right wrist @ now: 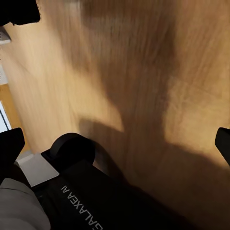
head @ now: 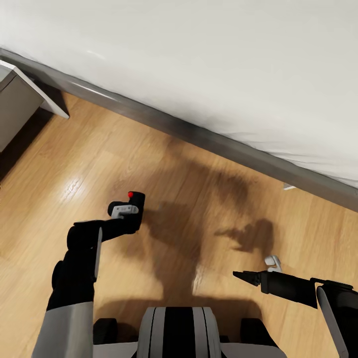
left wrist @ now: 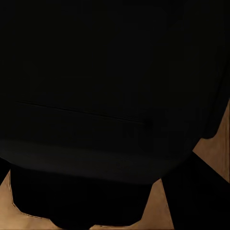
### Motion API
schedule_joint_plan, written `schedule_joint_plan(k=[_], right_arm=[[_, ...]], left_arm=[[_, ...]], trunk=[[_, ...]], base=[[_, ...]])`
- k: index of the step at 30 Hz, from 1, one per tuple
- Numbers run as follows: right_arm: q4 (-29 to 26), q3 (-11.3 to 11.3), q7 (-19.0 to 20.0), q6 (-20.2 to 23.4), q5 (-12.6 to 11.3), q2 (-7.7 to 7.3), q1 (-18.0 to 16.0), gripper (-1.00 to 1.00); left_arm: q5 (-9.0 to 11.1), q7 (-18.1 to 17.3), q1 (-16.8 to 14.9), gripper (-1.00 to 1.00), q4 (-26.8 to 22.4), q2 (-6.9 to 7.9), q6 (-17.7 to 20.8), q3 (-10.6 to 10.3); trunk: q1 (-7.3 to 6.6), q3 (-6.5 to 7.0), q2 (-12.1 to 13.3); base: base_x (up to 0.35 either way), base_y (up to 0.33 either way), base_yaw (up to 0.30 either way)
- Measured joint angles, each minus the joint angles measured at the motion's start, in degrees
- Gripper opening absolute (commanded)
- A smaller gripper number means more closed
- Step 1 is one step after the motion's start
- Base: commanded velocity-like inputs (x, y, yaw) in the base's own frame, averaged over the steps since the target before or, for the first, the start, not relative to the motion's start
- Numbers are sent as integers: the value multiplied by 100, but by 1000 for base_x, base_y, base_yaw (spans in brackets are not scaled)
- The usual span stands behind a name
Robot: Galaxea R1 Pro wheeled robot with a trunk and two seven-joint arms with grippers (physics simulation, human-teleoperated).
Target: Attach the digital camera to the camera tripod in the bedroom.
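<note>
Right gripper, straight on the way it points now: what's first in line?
Probably bare wood floor. In the head view the right gripper points across toward the left arm, empty and open; its wrist view looks onto floor ahead. Depth is hard to judge.

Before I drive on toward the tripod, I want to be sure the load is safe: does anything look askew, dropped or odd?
Nothing stands out. The digital camera sits in the left pincer, red button up, above the wood floor. The right pincer is open and holds nothing. Nothing lies dropped on the visible floor beside the grey bed.
</note>
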Motion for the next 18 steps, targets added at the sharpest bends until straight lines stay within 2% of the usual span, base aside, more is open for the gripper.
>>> schedule_joint_plan(k=[2,7,13,15,16,18], right_arm=[[0,0,0,0,1,-1,0,100],[0,-5,8,5,-4,-8,0,100],[-2,-11,11,12,-7,-16,0,100],[-4,-11,14,13,-8,-18,0,100],[-6,-12,16,14,-8,-17,0,100],[-7,-9,19,15,-8,-17,0,100]], left_arm=[[300,5,-2,-100,36,1,-15,301],[639,8,-2,-100,68,0,-14,650],[1242,9,79,-100,94,1,-23,1273],[1448,16,133,-100,134,1,-32,1567],[1619,29,177,-100,196,2,-45,1917],[1791,35,207,-100,249,1,-48,2330]], trunk=[[-5,44,3],[-18,155,9],[-33,288,17],[-39,332,20],[-41,354,21],[-46,399,24]], base=[[0,0,0],[0,0,0],[0,0,0],[0,0,0],[0,0,0],[0,0,0]])
